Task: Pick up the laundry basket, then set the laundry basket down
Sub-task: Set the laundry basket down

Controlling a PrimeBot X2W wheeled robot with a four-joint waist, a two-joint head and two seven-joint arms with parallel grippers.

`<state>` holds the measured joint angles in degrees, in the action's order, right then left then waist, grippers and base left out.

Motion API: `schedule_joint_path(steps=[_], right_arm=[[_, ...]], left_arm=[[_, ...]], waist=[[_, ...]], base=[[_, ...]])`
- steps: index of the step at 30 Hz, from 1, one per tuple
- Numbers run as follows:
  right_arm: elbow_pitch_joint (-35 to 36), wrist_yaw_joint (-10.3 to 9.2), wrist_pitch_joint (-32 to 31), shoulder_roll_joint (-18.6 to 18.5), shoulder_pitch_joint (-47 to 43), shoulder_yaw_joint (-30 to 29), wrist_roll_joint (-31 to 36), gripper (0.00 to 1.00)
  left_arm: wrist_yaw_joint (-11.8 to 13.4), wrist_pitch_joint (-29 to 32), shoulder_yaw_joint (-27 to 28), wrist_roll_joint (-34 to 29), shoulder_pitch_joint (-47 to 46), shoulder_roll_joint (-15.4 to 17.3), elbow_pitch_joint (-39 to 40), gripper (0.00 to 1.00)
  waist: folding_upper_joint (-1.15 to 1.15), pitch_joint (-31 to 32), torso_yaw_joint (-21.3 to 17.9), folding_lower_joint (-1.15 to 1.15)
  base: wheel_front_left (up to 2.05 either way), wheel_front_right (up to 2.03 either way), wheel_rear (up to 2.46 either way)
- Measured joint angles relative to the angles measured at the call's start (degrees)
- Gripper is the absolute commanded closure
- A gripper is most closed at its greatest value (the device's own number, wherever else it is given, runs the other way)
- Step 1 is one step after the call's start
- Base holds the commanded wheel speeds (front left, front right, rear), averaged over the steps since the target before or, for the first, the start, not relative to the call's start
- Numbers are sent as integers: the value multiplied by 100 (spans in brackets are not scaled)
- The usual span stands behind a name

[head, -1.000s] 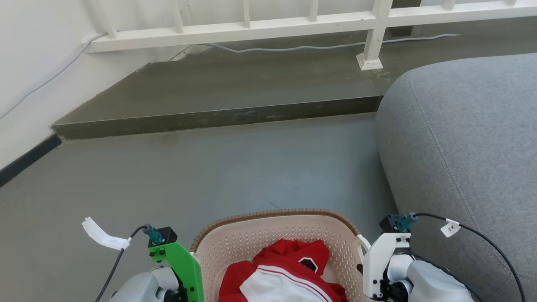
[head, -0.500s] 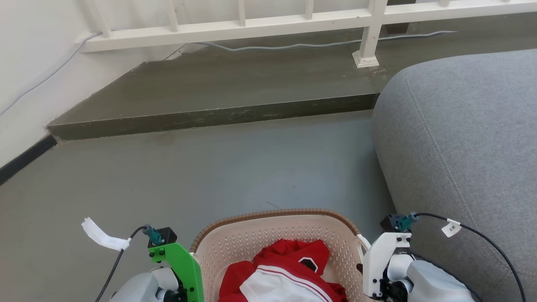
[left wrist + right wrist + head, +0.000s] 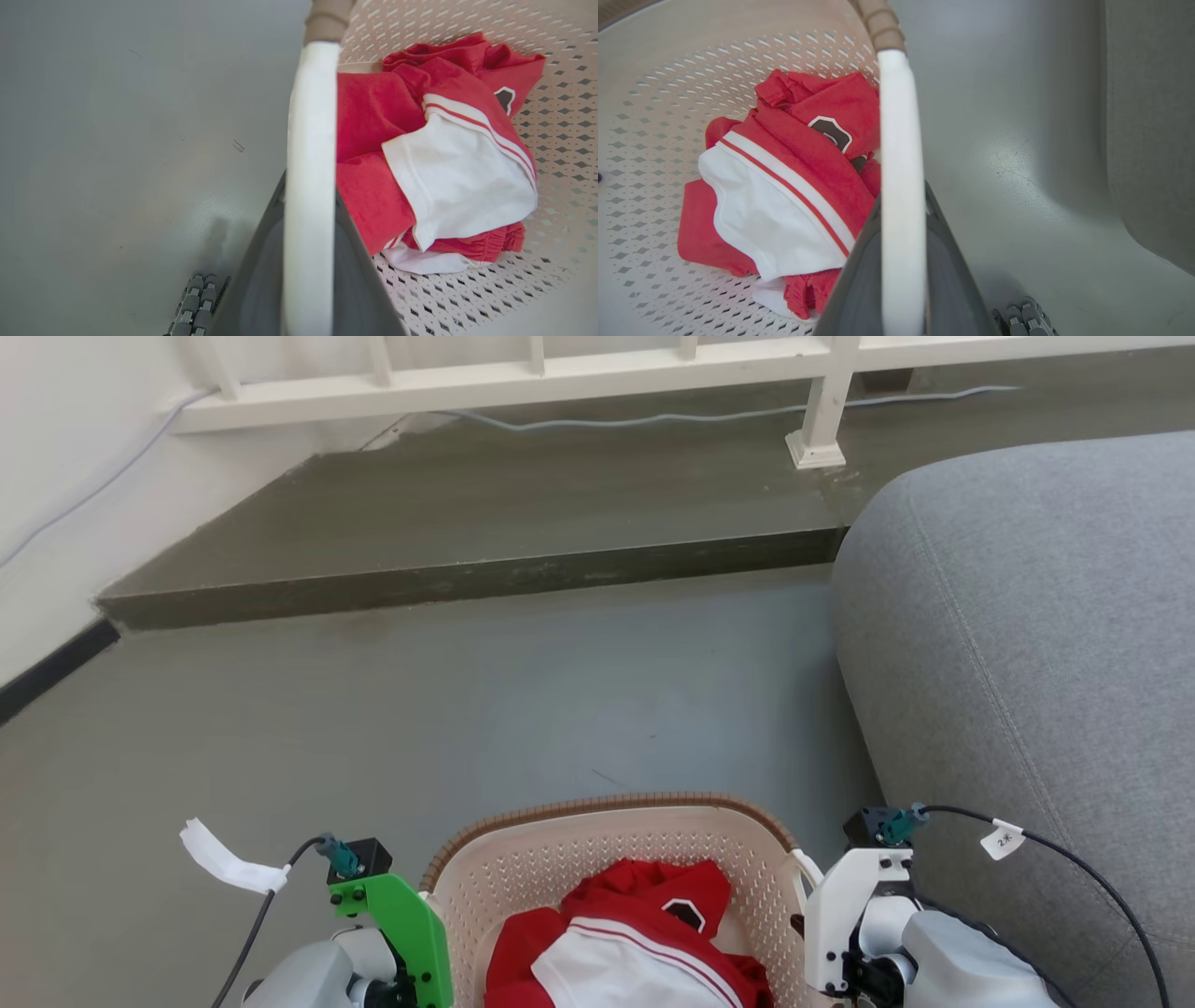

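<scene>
Left gripper [image 3: 309,196] is clenched on the left white handle [image 3: 310,116] of the laundry basket [image 3: 523,877]: in the left wrist view its two dark fingers [image 3: 261,270] press this handle from both sides, and the handle runs straight up between them. Right gripper [image 3: 902,200] grasps the right white handle [image 3: 899,116] in the same manner. In the head view the left forearm [image 3: 299,980] and the right forearm [image 3: 962,975] come from the bottom edge, one at each side of the basket. The basket is low in the middle between them, opening up, near the grey sofa [image 3: 1027,616], over the grey floor [image 3: 467,709]; whether it touches the floor I cannot tell. Its handle-to-handle axis lies across the robot's front, and its rounded far side with the brown rim [image 3: 597,801] points to the dark step [image 3: 467,579]. Red and white clothing [image 3: 635,943] lies inside
</scene>
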<state>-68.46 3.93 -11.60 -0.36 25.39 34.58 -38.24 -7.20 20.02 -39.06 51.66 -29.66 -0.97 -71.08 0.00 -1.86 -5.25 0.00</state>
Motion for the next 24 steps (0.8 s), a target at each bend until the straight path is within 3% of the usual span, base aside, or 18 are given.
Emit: schedule_joint_path(steps=[24], right_arm=[[159, -53, 708, -129, 930, 105, 79, 100]], left_arm=[[277, -620, -136, -202, -949, 36, 322, 100]], waist=[[0, -1585, 218, 1]], base=[[0, 0, 0]])
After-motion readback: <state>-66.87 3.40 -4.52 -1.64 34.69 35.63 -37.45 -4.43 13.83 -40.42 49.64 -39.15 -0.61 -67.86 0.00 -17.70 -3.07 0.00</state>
